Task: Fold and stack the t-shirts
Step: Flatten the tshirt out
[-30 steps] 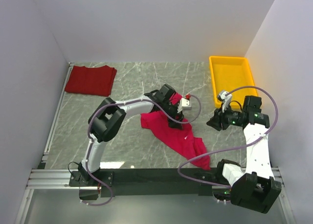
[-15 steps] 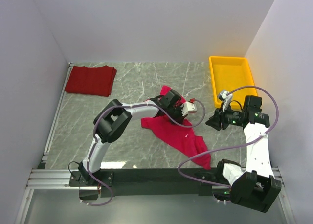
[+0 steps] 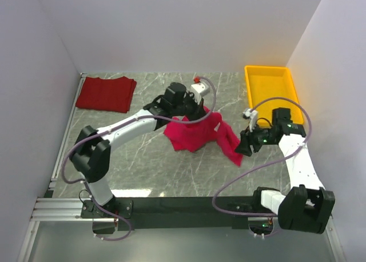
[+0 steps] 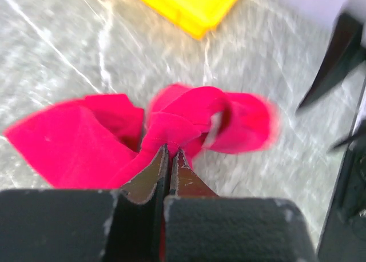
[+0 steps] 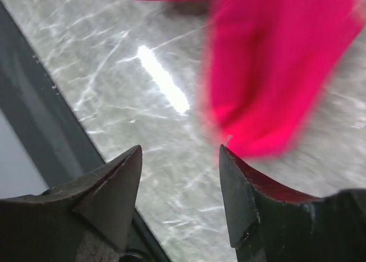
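Left fingers (image 4: 151, 174) now clamp the pink t-shirt (image 3: 195, 135), newly hauled toward upper centre. My right fingers (image 5: 113, 183) stand wide beside its trailing corner; spreading can start.

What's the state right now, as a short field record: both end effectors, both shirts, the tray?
left end effector: shut on pink shirt, pinching a fold
right end effector: open, holding nothing, close to the pink shirt's right end
pink shirt: bunched, unfolded, mid-table
red shirt: folded flat, far left corner
tray: far right, apart from both shirts
stack: not yet made
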`<state>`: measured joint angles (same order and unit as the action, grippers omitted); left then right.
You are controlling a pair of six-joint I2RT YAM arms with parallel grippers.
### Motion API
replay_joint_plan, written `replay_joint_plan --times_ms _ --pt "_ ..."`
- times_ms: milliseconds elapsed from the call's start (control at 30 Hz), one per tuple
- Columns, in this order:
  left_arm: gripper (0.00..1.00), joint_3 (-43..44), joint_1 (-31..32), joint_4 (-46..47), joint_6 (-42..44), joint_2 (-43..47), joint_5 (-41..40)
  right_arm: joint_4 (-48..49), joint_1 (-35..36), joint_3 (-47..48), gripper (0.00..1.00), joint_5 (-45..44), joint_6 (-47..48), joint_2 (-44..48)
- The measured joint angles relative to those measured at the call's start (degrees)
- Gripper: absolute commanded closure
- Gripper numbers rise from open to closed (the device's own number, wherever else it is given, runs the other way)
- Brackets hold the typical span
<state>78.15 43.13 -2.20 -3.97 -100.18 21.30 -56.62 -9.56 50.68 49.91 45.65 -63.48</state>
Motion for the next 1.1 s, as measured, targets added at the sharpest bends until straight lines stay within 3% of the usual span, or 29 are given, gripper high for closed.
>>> replay_joint_plan --times_ms 167,400,600,733,867,1100 --pt "0.99 -0.85 -1.57 1.16 -5.81 3.26 -1.73 4.11 8.31 0.00 0.30 -6.12 -7.37 0.39" --pt "0.99 -3.69 -3.10 0.33 -11.41 4.15 -1.73 20.79 17.42 -0.15 0.25 -17.44 -20.63 1.05" --pt "0.99 -4.07 -3.58 0.20 -13.81 6.12 -1.70 29.83 22.64 4.48 0.30 -23.37 -30.45 -9.38" --pt "1.00 -4.96 -3.80 0.17 -14.38 8.20 -1.70 31.98 24.09 8.57 0.33 -23.96 -36.28 -16.26" --pt "0.99 -5.55 -3.93 0.20 -14.84 9.29 -1.75 32.17 25.14 10.95 0.41 -22.67 -40.96 -17.14" --pt "0.99 -7.26 -4.35 -0.26 -15.26 9.75 -1.95 32.35 26.82 17.16 0.41 -18.10 -46.03 -17.09"
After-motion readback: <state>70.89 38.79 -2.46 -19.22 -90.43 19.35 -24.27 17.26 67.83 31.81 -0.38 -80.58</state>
